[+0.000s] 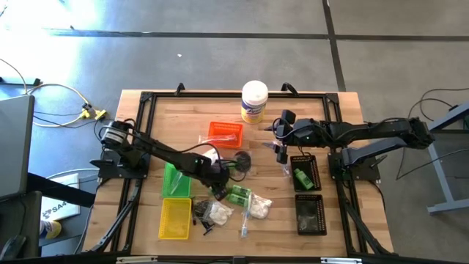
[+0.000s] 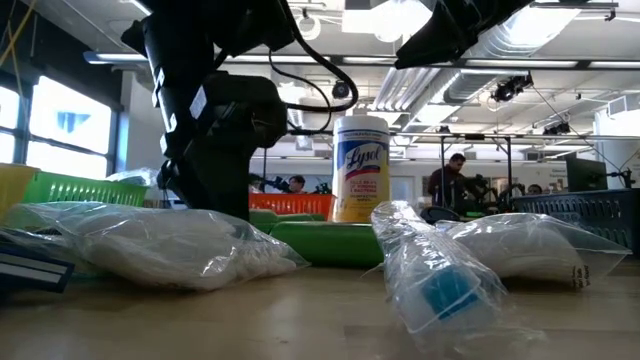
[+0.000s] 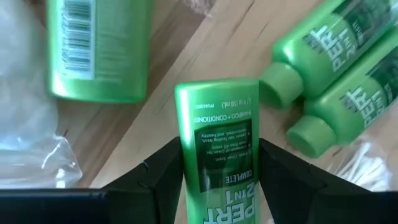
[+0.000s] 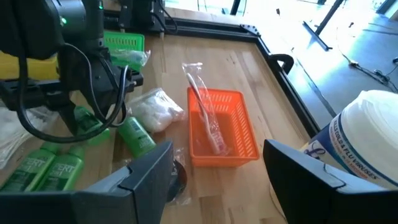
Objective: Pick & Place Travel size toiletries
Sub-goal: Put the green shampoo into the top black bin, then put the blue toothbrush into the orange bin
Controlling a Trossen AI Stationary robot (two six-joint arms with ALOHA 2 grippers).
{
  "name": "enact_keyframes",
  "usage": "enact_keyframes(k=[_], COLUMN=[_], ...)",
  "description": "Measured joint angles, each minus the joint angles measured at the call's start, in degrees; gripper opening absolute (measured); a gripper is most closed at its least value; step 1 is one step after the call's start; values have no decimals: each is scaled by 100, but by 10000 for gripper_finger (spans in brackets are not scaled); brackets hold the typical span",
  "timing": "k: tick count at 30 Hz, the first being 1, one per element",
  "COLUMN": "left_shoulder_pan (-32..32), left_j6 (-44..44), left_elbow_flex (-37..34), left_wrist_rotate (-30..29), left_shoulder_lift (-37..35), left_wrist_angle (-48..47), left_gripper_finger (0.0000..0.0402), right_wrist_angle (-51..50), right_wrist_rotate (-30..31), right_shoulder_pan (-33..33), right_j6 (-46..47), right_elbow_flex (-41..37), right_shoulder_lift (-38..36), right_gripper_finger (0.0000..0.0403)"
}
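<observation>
Green shampoo bottle (image 3: 219, 155) clamped in lowered left gripper's (image 3: 217, 180) fingers; right gripper (image 4: 217, 180) gapes.

Green bottle (image 3: 221, 162) between left gripper's fingers (image 3: 155, 180) cut off by frame edge; canister (image 4: 367, 149) cropped in right wrist view; green bottle visible in black tray.
</observation>
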Motion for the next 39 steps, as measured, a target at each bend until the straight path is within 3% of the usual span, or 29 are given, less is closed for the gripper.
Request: enact_keyframes(k=[12,19,23,29,35,39], left_shoulder_pan=[-3,82,395,775,1129,1241], left_j6=[-133,128,166,293,558,616], left_elbow_flex=[0,3,27,84,83,83], left_wrist_rotate=[124,316,712,946,2052,1861], left_shoulder_lift=[0,-77,-294,-712,-1369,-1893], left_wrist_angle=[238,-21,-559,-1013,-1456,-2320], left_gripper_finger=[182,254,278,260,231,215], right_wrist_angle=[-151,-137,-126,-105,-93,-84], right_wrist_rotate=[0,1,2,4,37,37], right_shoulder_pan=[0,0,0,1,0,-1], right_j6=[25,36,38,36,-50,-154], right_elbow_flex=[0,0,0,0,-2,0], right_shoulder_lift=[0,0,0,0,0,0], right_gripper_finger=[243,243,243,243,243,243])
